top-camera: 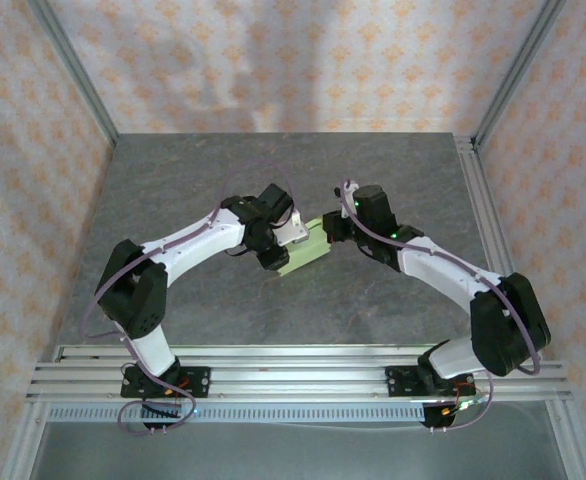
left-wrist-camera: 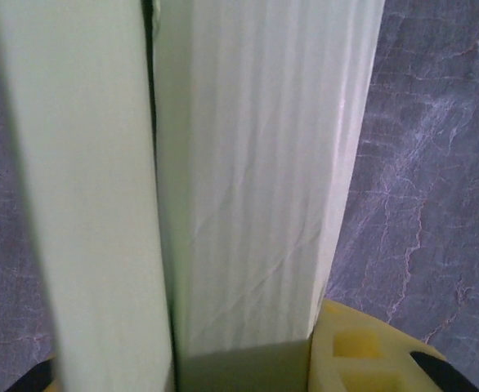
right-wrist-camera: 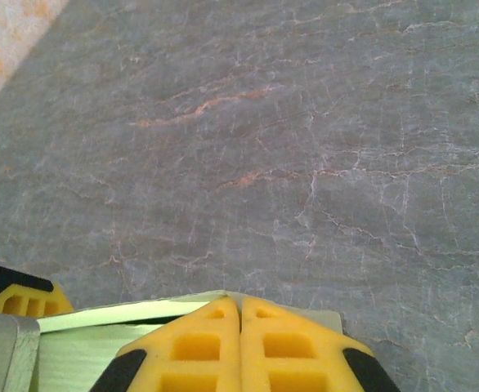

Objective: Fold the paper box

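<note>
The paper box (top-camera: 310, 252) is a pale green, partly folded card held above the middle of the table. My left gripper (top-camera: 285, 243) is shut on its left end. In the left wrist view two long green panels of the paper box (left-wrist-camera: 248, 180) run up between the jaws, with a dark seam between them and one yellow finger (left-wrist-camera: 362, 351) against the right panel. My right gripper (top-camera: 339, 228) is shut with nothing between its fingers, and its tips (right-wrist-camera: 239, 300) rest against the box's (right-wrist-camera: 100, 347) right end flap.
The grey marble-patterned table (top-camera: 393, 180) spreads around both arms. Metal frame posts (top-camera: 78, 75) and patterned walls close it in at the back and sides. An aluminium rail (top-camera: 293, 365) runs along the near edge by the arm bases.
</note>
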`<state>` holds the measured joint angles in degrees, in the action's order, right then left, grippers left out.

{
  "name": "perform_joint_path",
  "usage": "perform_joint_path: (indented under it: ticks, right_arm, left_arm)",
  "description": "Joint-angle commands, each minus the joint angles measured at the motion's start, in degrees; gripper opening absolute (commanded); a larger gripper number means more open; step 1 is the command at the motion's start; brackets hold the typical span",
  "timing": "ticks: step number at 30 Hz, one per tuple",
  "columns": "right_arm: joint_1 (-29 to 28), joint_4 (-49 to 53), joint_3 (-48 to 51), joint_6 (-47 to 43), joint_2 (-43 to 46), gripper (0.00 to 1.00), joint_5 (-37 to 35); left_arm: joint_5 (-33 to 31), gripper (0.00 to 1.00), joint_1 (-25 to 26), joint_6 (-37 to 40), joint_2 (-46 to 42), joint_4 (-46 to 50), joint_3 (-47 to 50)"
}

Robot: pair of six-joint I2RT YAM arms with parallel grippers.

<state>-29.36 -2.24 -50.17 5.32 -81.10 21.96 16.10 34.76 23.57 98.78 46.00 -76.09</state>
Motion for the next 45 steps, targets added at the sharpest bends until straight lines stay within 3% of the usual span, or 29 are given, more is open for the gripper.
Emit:
perform_joint_path:
  ticks: [1,12,18,25,29,34,42,45]
  right_arm:
    - [0.42,-5.48,3.45,1.77,0.85,0.00,-5.34]
    - [0.36,-8.75,5.40,-1.28,1.27,0.00,-6.46]
    - [0.11,-8.77,5.96,-1.98,1.22,0.00,-7.78]
    - [-0.78,-9.16,6.05,-2.16,1.16,0.00,-8.76]
    - [-0.84,-9.19,5.79,-2.08,0.96,0.00,-8.47]
    - [-0.93,-9.10,5.31,-2.12,0.87,0.00,-8.03]
    - [-1.40,-8.75,4.82,-2.45,0.92,0.00,-8.28]
    - [-1.57,-8.25,4.47,-3.10,0.80,0.00,-8.22]
  left_arm:
    - [-0.05,0.28,-0.22,-0.36,0.65,0.46,-0.24]
    - [0.70,0.34,-0.18,-2.07,-2.78,-3.20,0.74]
    - [1.07,0.48,-0.22,-8.22,-8.52,-12.02,4.75]
    - [-7.19,0.71,-0.22,-25.67,-16.79,-21.84,10.47]
    - [-11.12,0.71,-0.22,-35.40,-18.29,-17.58,10.81]
    - [-13.23,0.58,-0.15,-43.36,-18.66,-12.73,10.12]
    - [-21.21,0.52,-0.22,-41.47,-16.88,-10.20,5.56]
    - [-21.43,0.52,-1.52,-38.92,-15.25,-9.83,3.83]
